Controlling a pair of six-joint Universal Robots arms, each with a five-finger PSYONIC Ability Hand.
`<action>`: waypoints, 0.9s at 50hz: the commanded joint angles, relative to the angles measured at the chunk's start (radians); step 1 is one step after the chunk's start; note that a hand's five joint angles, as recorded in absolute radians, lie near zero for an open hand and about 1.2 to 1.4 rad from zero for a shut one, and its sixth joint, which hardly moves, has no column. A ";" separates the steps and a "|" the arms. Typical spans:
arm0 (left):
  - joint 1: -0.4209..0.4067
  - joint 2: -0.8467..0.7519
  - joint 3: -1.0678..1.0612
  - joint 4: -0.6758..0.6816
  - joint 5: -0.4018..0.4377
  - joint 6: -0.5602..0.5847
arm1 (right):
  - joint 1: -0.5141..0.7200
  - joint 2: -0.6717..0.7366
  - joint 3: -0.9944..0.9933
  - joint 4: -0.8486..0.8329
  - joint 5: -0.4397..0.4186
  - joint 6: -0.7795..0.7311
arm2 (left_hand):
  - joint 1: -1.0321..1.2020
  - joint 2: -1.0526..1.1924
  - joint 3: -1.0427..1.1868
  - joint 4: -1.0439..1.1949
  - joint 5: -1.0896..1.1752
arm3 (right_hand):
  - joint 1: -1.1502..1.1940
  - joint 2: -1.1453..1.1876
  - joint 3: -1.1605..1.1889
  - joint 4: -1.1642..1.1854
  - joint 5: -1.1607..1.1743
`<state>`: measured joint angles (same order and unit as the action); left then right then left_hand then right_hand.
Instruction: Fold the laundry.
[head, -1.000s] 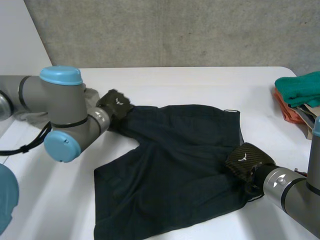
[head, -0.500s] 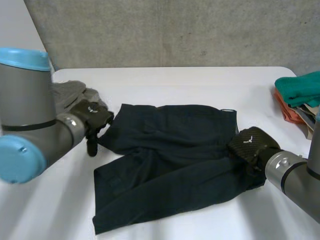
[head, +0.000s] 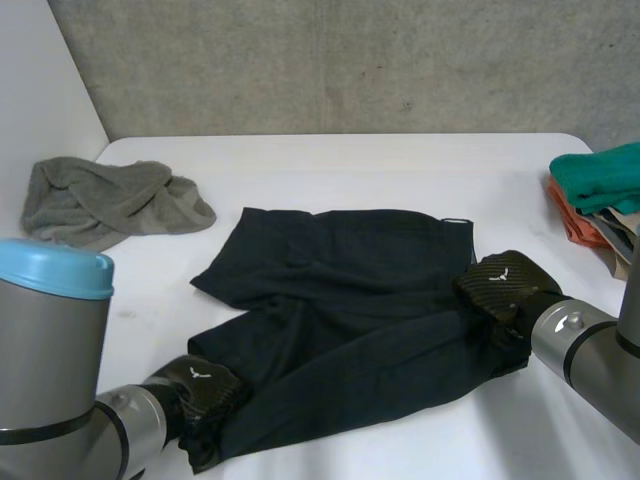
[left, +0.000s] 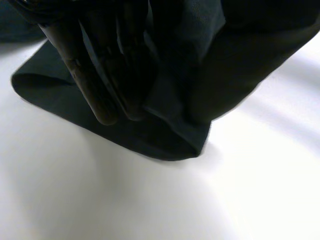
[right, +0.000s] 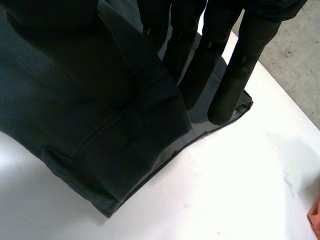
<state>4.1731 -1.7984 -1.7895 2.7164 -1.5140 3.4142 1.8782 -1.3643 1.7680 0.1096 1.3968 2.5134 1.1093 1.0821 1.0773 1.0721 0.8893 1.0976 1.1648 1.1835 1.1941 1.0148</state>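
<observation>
A: So, where do the shorts (head: 340, 310) lie?

B: Across the middle of the white tabletop (head: 340, 165), reaching toward its near edge. They are dark, almost black, and spread out but not smooth. One leg points toward the left edge and the other toward the near-left corner. A long crease runs slantwise between the two legs. A thin pale edge shows at their far-right corner.

A: And the left hand (head: 200, 392)?

B: It sits on the near-left corner of the shorts, at the end of that leg. In the left wrist view its fingers (left: 97, 85) run straight down the cloth. A fold of the cloth comes up against them from the thumb side, so the hand looks clamped on the shorts. The hem corner past the fingertips lies flat on the tabletop.

A: The right hand (head: 500, 288)?

B: It is on the right edge of the shorts, about halfway along. The right wrist view shows straight fingers (right: 240, 60) behind the cloth. A doubled fold is drawn up on the thumb side and pinched there.

A: What else is on the tabletop?

B: A crumpled grey towel (head: 110, 200) lies near the far-left corner, only a small gap from the shorts. A stack of folded cloths (head: 600, 190) stands at the right edge, green on top and orange beneath. It is near the right arm (head: 585, 345) but apart from the shorts. The left arm (head: 60, 360) stands over the near-left corner and hides the tabletop there.
</observation>
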 joint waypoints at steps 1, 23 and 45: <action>-0.033 -0.009 0.007 -0.041 -0.028 -0.015 | -0.007 -0.061 0.047 0.099 -0.010 -0.054 | 0.287 0.314 0.319 0.324 0.332 | 0.299 0.231 0.213 0.202 0.207; -0.041 -0.246 0.479 0.126 -0.189 0.220 | -0.031 0.108 -0.133 0.003 0.002 -0.114 | 0.287 0.314 0.319 0.324 0.332 | 0.299 0.231 0.213 0.202 0.207; 0.004 -0.874 1.294 0.362 -0.204 0.346 | 0.028 0.640 -0.601 -0.570 0.200 -0.070 | 0.110 0.137 0.142 0.147 0.155 | -0.160 -0.227 -0.246 -0.256 -0.251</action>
<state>4.1732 -2.6337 -0.5410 3.0211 -1.7396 3.7596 1.8916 -0.8038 1.2307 -0.3317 1.5796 2.4391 1.1392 1.1957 1.1888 1.2003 1.0002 1.0964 1.1493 1.1656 1.1734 0.9970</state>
